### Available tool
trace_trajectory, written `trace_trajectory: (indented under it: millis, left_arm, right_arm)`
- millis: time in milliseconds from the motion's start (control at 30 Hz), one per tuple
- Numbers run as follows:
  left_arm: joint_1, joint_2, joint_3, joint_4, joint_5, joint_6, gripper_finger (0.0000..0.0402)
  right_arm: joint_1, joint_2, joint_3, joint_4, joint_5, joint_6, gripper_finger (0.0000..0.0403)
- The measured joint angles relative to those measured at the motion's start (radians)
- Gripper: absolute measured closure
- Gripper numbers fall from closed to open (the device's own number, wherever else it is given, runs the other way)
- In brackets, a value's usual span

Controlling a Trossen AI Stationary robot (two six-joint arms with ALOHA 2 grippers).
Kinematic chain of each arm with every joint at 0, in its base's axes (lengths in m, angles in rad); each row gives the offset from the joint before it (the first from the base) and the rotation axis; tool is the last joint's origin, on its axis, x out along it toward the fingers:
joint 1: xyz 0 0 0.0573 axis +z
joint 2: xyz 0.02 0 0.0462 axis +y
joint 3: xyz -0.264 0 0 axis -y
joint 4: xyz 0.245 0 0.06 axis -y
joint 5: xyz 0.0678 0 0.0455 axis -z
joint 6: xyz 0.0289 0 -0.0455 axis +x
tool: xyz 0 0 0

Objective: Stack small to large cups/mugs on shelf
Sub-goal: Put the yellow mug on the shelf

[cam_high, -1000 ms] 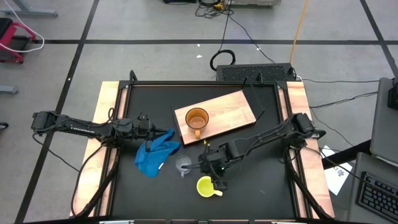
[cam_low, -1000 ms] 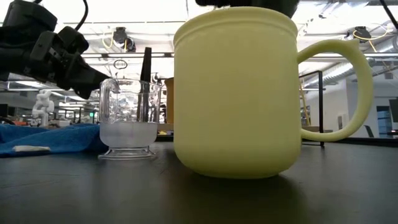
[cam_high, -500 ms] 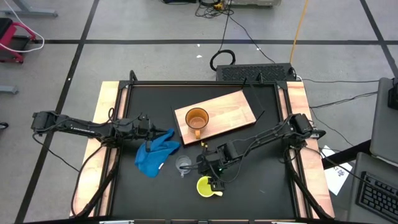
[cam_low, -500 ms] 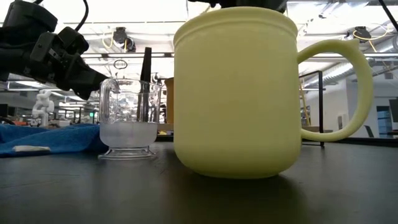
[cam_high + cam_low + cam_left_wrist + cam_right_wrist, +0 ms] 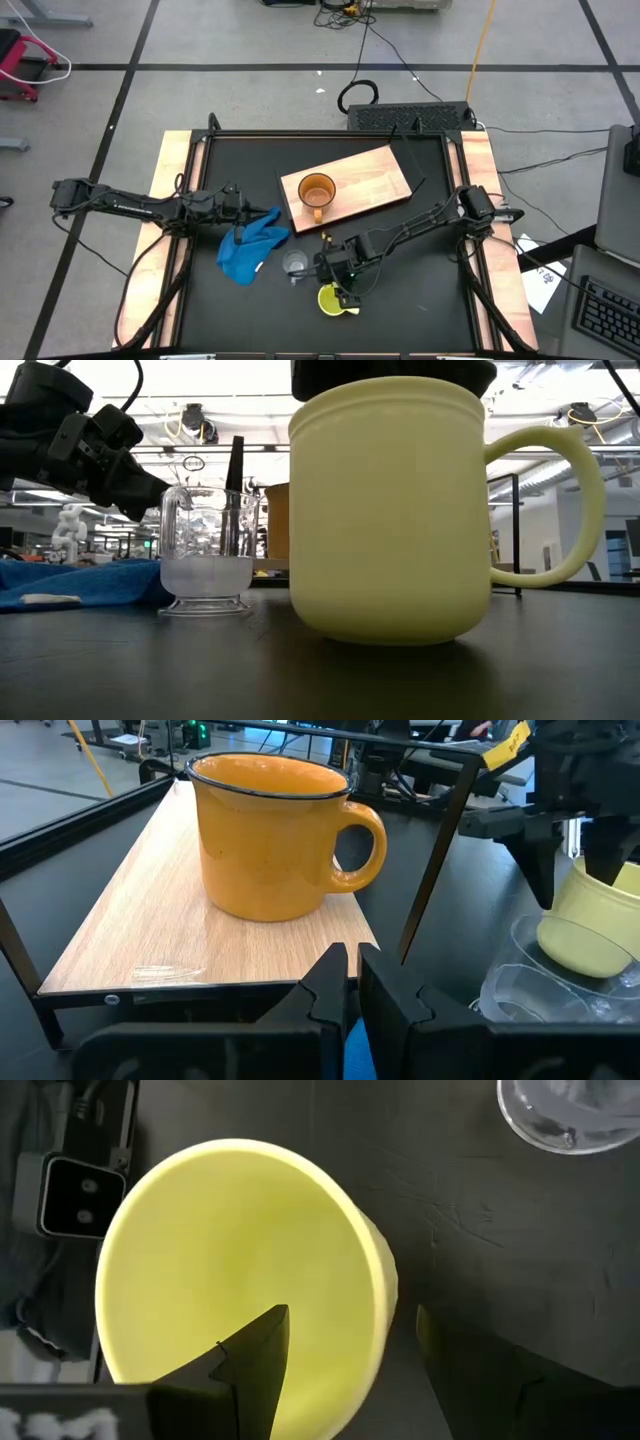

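The yellow mug [image 5: 333,300] stands upright on the black table near its front edge, filling the low view [image 5: 390,510]. My right gripper [image 5: 342,283] is open above it, one finger inside the mug and one outside its far wall [image 5: 378,1280]. The small clear cup [image 5: 294,264] stands on its base to the mug's left. The orange mug [image 5: 317,190] stands on the light-wood board [image 5: 375,175]. My left gripper [image 5: 247,211] is shut and holds nothing, raised over the blue cloth [image 5: 250,245]. Its wrist view [image 5: 346,982] faces the orange mug [image 5: 270,835]. My right gripper comes at the yellow mug from above, pointing down. One finger [image 5: 255,1350] is inside the mug and the other [image 5: 470,1365] is outside the far wall. A gap shows on each side of the wall, so I cannot tell whether a finger touches it.
The blue cloth lies crumpled on the table's left half, beside the clear cup. The board lies slanted at the table's far middle, with bare wood to the orange mug's right. A small camera [image 5: 75,1195] sits at the front edge close to the yellow mug.
My right gripper has moved toward the table's near edge and down over the yellow mug, so that its fingers now straddle the far wall. The mug has slid a little toward the table's right, still upright.
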Motion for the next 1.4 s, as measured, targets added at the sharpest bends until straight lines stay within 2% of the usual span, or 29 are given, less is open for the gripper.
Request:
trace_trajectory:
  millis: [133,233,567,833,1000,1400]
  left_arm:
    - [0.000,0.000,0.000,0.000,0.000,0.000,0.0371]
    - [0.000,0.000,0.000,0.000,0.000,0.000,0.0371]
    - [0.000,0.000,0.000,-0.001,0.000,-0.003,0.0371]
    - [0.000,0.000,0.000,-0.011,0.000,-0.001,0.0371]
    - [0.000,0.000,0.000,-0.013,0.000,0.001,0.0371]
    - [0.000,0.000,0.000,-0.037,0.000,0.006,0.0371]
  right_arm:
    - [0.003,0.000,0.000,0.004,0.000,-0.023,0.0205]
    - [0.002,0.000,0.000,0.010,0.000,-0.022,0.0233]
    - [-0.016,0.000,0.000,0.074,0.007,-0.009,0.0391]
    - [-0.033,0.000,0.000,0.060,0.013,-0.002,0.0397]
    - [-0.052,-0.030,0.000,0.045,0.077,-0.007,0.0400]
    - [-0.155,-0.204,0.000,-0.165,0.322,0.051,0.0401]
